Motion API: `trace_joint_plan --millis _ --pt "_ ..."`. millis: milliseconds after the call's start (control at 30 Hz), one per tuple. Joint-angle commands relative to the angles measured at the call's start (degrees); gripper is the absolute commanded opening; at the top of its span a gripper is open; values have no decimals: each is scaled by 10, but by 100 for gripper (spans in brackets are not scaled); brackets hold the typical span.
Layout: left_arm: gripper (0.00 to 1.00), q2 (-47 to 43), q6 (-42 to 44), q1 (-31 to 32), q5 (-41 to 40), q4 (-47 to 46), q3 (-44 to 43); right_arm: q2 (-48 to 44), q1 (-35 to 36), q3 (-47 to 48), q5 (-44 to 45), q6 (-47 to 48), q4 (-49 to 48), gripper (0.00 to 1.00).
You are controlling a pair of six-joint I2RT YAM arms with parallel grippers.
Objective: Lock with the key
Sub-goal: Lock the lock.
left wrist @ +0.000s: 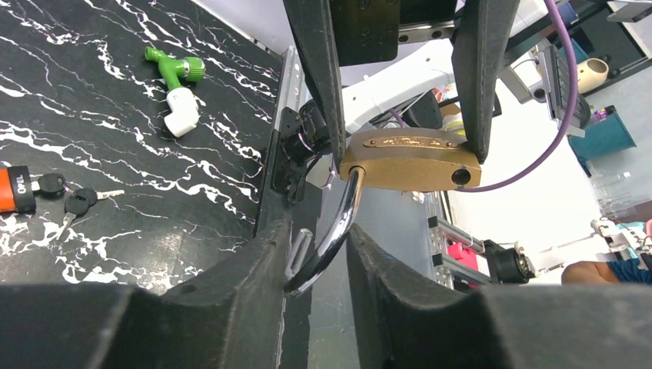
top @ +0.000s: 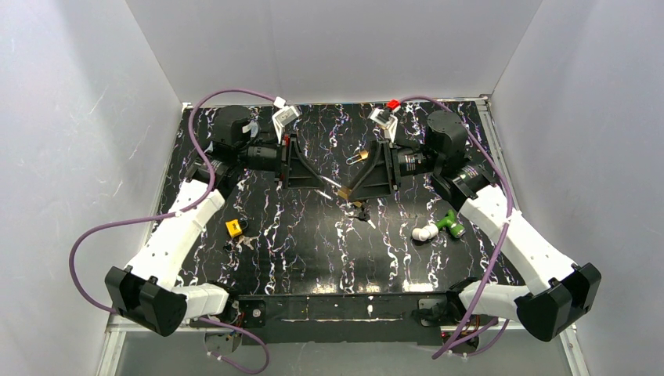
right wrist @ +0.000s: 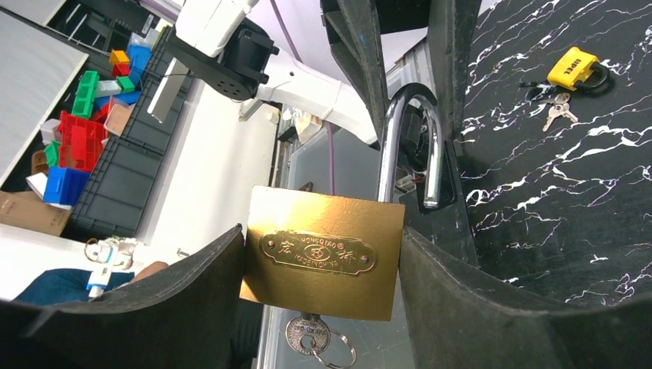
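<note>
Above the far middle of the table [top: 313, 258], the right gripper [right wrist: 321, 231] clamps the brass padlock [right wrist: 323, 265] by its body, key [right wrist: 307, 335] inserted, likely steadying it for the left gripper [left wrist: 319, 231], jaws narrow around the open shackle [left wrist: 344, 219], contact unclear.

Two arms [top: 176, 227] [top: 513, 231], one brass padlock [right wrist: 323, 261], one yellow padlock [right wrist: 573, 68]

One camera looks down from behind the arms, while the wrist cameras face each other closely, sharing the rectangular brass padlock [left wrist: 411, 160] between the left gripper [left wrist: 319, 254] and right gripper [right wrist: 323, 246].
</note>
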State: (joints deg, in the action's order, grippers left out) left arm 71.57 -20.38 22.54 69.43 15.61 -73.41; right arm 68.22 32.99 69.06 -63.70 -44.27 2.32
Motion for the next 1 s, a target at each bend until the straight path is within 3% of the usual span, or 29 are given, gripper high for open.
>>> trace_joint_plan --millis 0,67,133,233,333,500,667,967 --pt "24 -15 23 10 7 38 -33 -24 -3 42 -7 -3 -52 17" --pt "9 -12 27 16 -4 52 -40 -24 -3 45 4 10 -37 18" --pt "0 -12 27 24 -21 63 -49 -25 -3 50 22 33 -8 26" --pt "0 -21 -5 32 -58 51 -58 -32 -3 45 57 52 8 57" --pt "0 -42 -83 37 -103 -6 -58 -47 -3 23 94 42 -26 73" --pt "0 -81 -172 51 -184 -65 -72 -83 -3 -38 154 -21 -169 80" --pt "0 -102 -207 81 -243 -88 -94 -97 -3 -52 178 -65 -274 82" --pt "0 -102 -259 100 -299 -123 -144 -110 -3 -23 224 -13 -290 83"
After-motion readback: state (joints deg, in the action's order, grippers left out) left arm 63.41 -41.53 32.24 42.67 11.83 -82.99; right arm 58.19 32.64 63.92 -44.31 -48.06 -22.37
